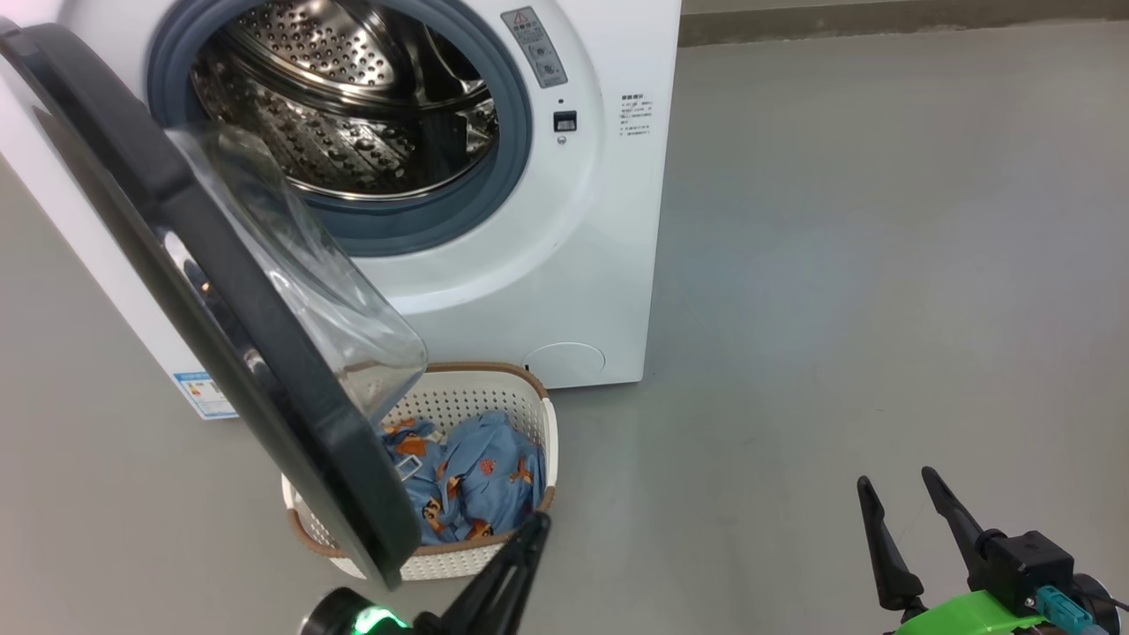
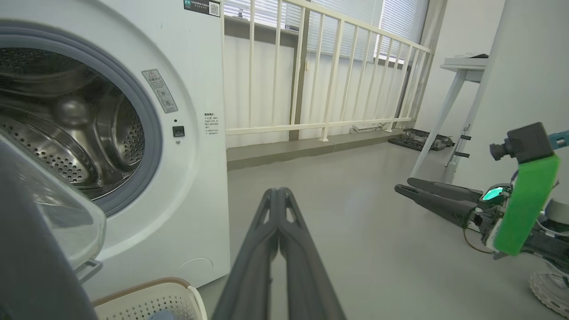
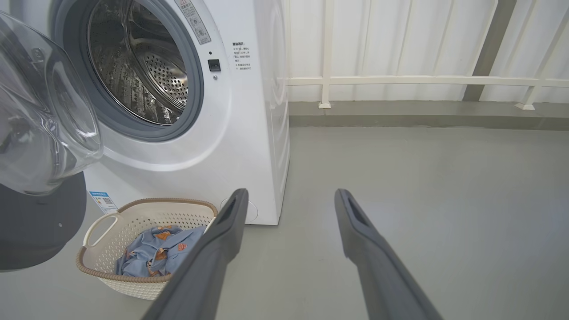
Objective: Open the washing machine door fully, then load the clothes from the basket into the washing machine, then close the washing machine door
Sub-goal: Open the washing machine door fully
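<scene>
Door (image 1: 291, 414) open; clothes (image 1: 481, 481) unloaded in basket (image 1: 467, 397) at drum's (image 1: 353, 106) 6 o'clock; L hand (image 1: 538, 522) clenched empty, R hand (image 1: 895, 478) released.

Bright, even light fills all 3 views, with no hard shadows. The washing machine (image 1: 600, 265) throws just a soft bluish shade on the grey floor (image 1: 838, 265) beside it, and the floor carries a pale sheen. In the left wrist view daylight comes through blinds (image 2: 395, 22) behind the railing (image 2: 329, 75) (its bars splay with the wide lens). Highlights glint on the steel drum (image 1: 353, 115) and streak the glass of the washing machine door (image 1: 326, 291). The head view looks sharp.
</scene>
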Controlling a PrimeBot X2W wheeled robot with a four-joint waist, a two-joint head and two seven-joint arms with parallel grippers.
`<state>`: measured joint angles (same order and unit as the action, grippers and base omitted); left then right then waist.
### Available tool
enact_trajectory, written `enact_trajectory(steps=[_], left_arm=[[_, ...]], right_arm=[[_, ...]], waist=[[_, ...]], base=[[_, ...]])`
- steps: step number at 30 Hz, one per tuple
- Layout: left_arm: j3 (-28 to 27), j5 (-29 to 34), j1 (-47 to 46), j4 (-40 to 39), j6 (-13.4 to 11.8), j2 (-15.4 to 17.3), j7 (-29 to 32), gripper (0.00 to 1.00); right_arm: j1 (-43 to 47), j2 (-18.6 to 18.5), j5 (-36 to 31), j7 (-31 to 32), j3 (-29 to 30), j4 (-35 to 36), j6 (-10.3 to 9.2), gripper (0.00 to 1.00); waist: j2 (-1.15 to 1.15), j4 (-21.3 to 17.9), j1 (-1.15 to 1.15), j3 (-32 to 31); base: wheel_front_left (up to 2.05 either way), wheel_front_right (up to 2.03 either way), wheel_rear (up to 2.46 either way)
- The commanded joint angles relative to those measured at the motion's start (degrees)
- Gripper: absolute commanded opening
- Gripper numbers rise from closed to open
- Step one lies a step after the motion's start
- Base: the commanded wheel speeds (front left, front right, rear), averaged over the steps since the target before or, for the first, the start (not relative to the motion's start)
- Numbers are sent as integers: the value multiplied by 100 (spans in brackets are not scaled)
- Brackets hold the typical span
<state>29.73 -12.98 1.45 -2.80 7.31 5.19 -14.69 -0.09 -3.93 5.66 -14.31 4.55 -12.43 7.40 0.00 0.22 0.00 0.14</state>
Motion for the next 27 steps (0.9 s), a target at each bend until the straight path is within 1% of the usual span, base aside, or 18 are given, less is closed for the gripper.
enact_trajectory(steps=[1,6,15,21,27], left_arm=[[-253,-18,-272,-44,16,-39,-31,0],[-479,-89,-406,309,-31,-93,-31,0],[-767,-134,-727,501,-147,-160,-31,0],[-1003,-145,-841,664,-262,-179,-31,0],[-1228,-159,-868,596,-334,-198,-31,0]], right_arm=[[-171,-63,24,-69,-163,131,9,100],[-233,-57,64,-69,-170,112,9,100],[-289,-55,98,-69,-112,149,9,100],[-361,-39,126,-69,-110,130,9,100],[-398,-43,160,-69,-138,100,9,100]], waist=[[0,-17,0,24],[0,-96,0,151],[0,-131,0,362],[0,-65,0,467],[0,105,0,492]], base=[[0,0,0],[0,0,0],[0,0,0],[0,0,0],[0,0,0]])
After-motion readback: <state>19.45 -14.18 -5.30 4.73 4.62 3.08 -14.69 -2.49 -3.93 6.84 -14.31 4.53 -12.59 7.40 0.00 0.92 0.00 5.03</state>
